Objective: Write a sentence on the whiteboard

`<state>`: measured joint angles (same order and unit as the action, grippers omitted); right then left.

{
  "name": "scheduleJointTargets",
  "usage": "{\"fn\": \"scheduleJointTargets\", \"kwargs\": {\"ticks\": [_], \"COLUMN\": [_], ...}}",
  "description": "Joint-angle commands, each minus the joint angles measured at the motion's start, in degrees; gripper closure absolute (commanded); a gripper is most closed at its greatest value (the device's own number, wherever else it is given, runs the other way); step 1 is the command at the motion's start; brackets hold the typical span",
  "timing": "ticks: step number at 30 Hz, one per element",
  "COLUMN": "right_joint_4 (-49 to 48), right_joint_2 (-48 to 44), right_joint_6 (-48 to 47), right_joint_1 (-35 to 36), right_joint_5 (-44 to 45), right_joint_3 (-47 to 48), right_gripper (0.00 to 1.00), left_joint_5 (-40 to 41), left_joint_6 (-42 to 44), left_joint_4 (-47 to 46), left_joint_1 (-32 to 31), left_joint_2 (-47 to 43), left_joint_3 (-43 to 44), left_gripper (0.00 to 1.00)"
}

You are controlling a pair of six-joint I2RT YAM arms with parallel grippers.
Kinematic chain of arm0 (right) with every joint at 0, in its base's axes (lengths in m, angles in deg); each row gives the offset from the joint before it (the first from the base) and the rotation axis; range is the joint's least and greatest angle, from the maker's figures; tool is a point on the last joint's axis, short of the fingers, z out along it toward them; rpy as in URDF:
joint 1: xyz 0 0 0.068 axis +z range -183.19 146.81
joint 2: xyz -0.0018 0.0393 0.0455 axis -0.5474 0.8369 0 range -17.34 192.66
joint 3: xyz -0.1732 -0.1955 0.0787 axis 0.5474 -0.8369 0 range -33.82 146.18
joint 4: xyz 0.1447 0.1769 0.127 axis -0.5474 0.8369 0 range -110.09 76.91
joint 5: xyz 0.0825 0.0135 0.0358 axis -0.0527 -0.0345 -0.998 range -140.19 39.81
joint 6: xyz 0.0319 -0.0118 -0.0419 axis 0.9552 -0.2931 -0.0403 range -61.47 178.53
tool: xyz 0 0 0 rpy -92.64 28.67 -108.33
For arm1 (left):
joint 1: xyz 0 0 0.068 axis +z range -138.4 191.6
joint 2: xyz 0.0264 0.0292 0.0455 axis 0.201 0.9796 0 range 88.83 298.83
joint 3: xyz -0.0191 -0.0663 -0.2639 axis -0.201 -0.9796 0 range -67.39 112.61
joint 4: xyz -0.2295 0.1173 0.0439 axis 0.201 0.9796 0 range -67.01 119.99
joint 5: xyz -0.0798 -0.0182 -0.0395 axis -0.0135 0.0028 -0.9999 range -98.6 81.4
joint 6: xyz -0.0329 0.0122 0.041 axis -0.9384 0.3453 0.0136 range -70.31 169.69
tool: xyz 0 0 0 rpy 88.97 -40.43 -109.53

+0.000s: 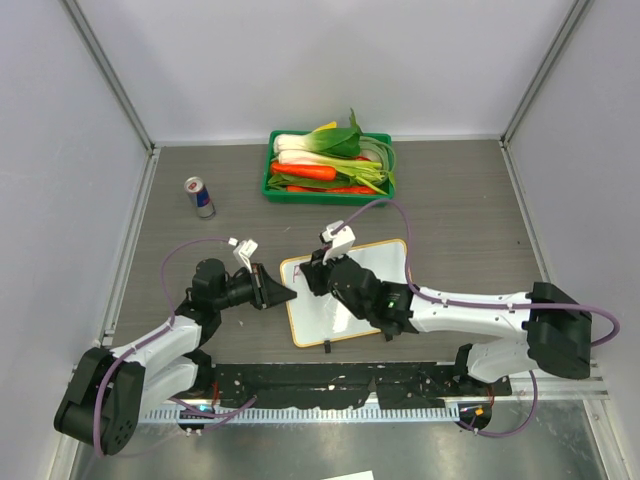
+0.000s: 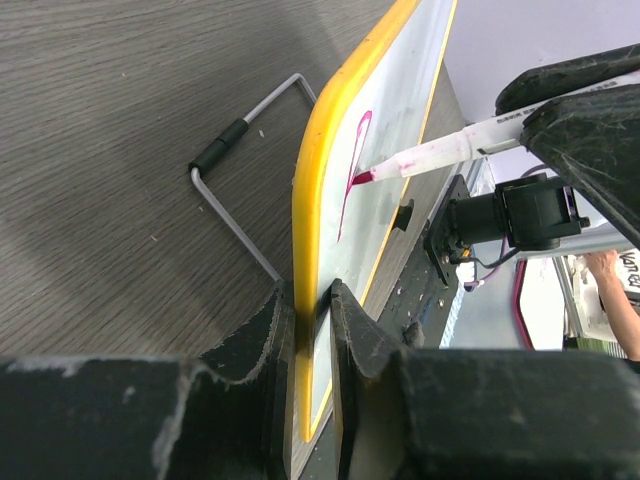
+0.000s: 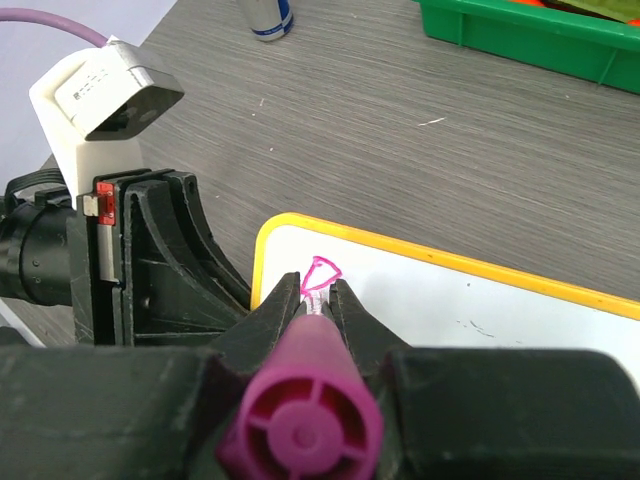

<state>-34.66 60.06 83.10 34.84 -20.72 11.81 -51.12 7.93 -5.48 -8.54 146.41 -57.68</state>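
Observation:
The whiteboard (image 1: pixel 385 262) stands tilted on the table in front of both arms, white with a yellow-orange rim (image 2: pixel 315 200). My left gripper (image 1: pixel 290 295) is shut on its left edge, one finger on each face (image 2: pixel 312 300). My right gripper (image 1: pixel 318 275) is shut on a magenta marker (image 3: pixel 300 420), cap end toward the wrist camera. The marker's tip (image 2: pixel 365 176) touches the board near its left corner. Of the sentence, one small magenta loop (image 3: pixel 321 270) shows on the white surface (image 3: pixel 480 300), just ahead of the right gripper (image 3: pixel 315 285).
A green tray (image 1: pixel 267 185) of vegetables stands at the back centre. A drink can (image 1: pixel 199 197) stands at the back left. A bent wire stand (image 2: pixel 240 130) props the board up from behind. Pale walls close in three sides.

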Motion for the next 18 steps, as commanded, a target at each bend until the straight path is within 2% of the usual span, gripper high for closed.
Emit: {"fn": "scheduleJointTargets", "kwargs": {"ticks": [1,10,18], "right_joint_4": [2.96,4.55,2.1], "right_joint_2": [-2.35,-3.93,-2.7], "right_joint_6": [-1.46,-1.46,-0.41], "right_joint_1": [-0.27,-0.27,-0.27], "right_joint_5": [4.45,2.7,-1.26], "right_joint_3": [-1.07,-2.3,-2.91], "right_gripper": [0.99,0.99,0.99], "left_joint_5": [-0.63,-0.72,-0.72], "left_joint_6": [1.15,1.15,1.24], "left_joint_4": [-0.45,-0.53,-0.54], "left_joint_1": [-0.51,-0.51,-0.6], "left_joint_2": [0.07,0.42,0.43], "left_joint_3": [-0.31,-0.31,-0.22], "left_gripper": [1.0,1.0,1.0]}}
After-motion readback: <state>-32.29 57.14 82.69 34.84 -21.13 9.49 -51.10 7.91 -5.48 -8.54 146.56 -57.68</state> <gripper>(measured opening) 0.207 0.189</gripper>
